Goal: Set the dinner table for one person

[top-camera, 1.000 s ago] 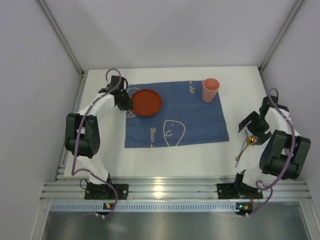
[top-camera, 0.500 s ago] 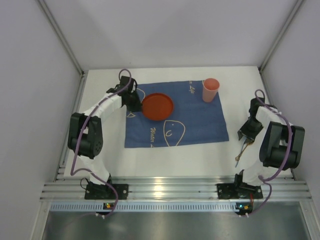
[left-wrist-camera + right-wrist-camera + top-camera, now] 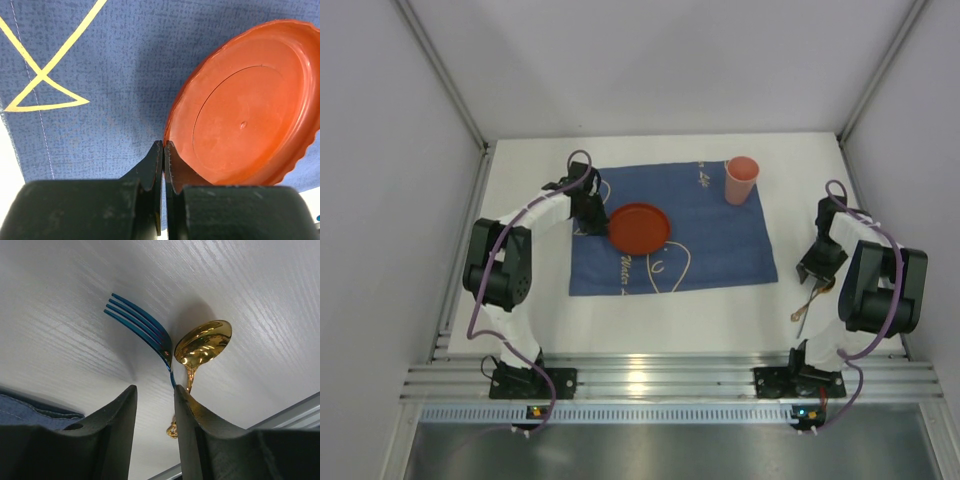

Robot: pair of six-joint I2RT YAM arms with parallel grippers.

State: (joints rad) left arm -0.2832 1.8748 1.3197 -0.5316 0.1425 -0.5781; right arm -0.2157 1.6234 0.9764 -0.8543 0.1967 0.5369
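**On the white table: plate pinched at the rim, cutlery under parted fingers**

Beneath both arms lies the dinner table (image 3: 670,322), a large plain white matte rectangular top with a ribbed aluminium rail along its near edge. On it is spread a blue cloth mat with pale line drawings (image 3: 720,245).

Over the mat's left part, the left gripper (image 3: 164,150) has its two black fingers drawn almost together on the rim of a round red-orange plastic plate (image 3: 245,110). The rim edge sits pinched between the tips. The plate extends away from the fingers over the blue cloth. Whether it rests flat or is raised cannot be told.

Right of the mat, the right gripper (image 3: 155,390) is low over the bare white tabletop, its fingers parted with a clear gap. A metallic blue fork (image 3: 142,322) runs from between them, its neck close to one finger's inner face and its tines pointing away. A shiny gold spoon (image 3: 202,342) lies just beside the fork, bowl up, its handle passing behind that same finger.

A pink plastic cup (image 3: 740,180) stands upright at the mat's far right corner, well apart from both grippers.
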